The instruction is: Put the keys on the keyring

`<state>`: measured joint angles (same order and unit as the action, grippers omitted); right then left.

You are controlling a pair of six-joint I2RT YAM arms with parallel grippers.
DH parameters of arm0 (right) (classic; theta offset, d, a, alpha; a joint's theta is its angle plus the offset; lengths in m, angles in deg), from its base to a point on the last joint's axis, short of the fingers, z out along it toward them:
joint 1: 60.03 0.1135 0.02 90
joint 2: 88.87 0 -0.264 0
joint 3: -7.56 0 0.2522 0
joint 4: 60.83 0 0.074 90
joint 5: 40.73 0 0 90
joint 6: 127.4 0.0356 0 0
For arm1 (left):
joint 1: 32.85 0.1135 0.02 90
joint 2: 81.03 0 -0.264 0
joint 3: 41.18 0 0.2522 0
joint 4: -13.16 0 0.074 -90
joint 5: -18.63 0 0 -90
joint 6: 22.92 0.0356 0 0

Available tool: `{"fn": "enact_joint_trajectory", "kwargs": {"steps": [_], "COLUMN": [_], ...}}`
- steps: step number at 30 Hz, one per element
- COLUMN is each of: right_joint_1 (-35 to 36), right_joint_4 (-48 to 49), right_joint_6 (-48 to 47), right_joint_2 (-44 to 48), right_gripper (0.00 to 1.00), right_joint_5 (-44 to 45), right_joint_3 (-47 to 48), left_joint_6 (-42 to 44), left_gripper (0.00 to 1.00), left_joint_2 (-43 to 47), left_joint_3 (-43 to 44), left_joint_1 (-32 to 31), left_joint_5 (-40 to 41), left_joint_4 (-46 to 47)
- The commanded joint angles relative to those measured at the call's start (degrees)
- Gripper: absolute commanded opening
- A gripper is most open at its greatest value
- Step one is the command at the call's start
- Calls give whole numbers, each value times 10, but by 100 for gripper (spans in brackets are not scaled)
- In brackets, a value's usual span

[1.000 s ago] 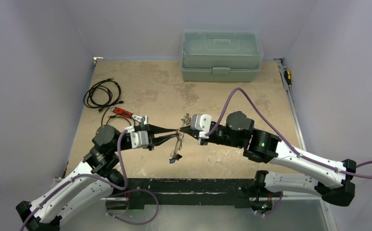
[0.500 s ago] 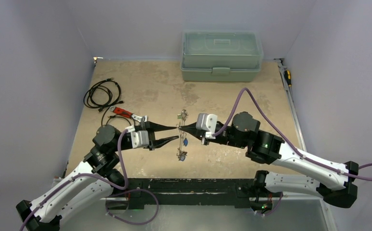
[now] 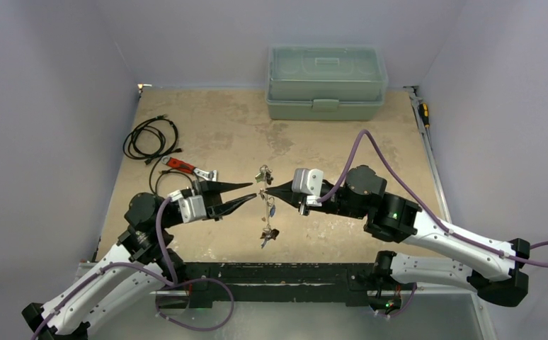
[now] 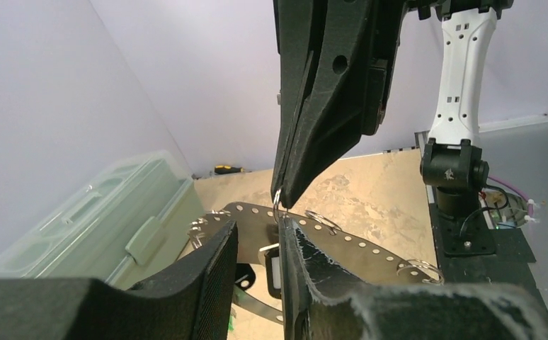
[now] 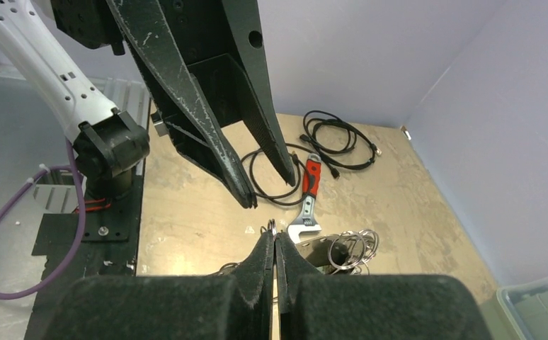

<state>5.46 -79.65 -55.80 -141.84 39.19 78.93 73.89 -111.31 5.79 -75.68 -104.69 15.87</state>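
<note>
Right gripper (image 3: 270, 193) was clenched on the keyring (image 3: 264, 204), keys (image 3: 266, 232) hanging off it to either side of its tips, evidently presenting it to the left gripper (image 3: 250, 191), which stood parted directly opposite, gripping nothing.

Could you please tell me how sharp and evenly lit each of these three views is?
Top external: even, soft light, faint shadows; the keyring is too small for detail. Left wrist: the left fingers dark and blurred up close, the right gripper a dark silhouette. Right wrist: the right fingers blurred, the wrench and cable sharp.
</note>
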Motion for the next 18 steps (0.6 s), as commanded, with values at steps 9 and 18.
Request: {"fn": "enact_joint_trajectory", "kwargs": {"steps": [9, 18], "right_joint_1": [0, 0], "right_joint_4": [49, 63], "right_joint_6": [11, 12], "right_joint_2": [1, -2], "right_gripper": [0, 0], "right_joint_5": [-14, -20], "right_joint_3": [5, 5], "left_joint_6": [-34, -49], "left_gripper": [28, 28], "left_joint_2": [-25, -45], "left_joint_3": [-6, -5], "left_joint_1": [0, 0], "left_joint_5": [-55, -85], "left_joint_4": [45, 58]}}
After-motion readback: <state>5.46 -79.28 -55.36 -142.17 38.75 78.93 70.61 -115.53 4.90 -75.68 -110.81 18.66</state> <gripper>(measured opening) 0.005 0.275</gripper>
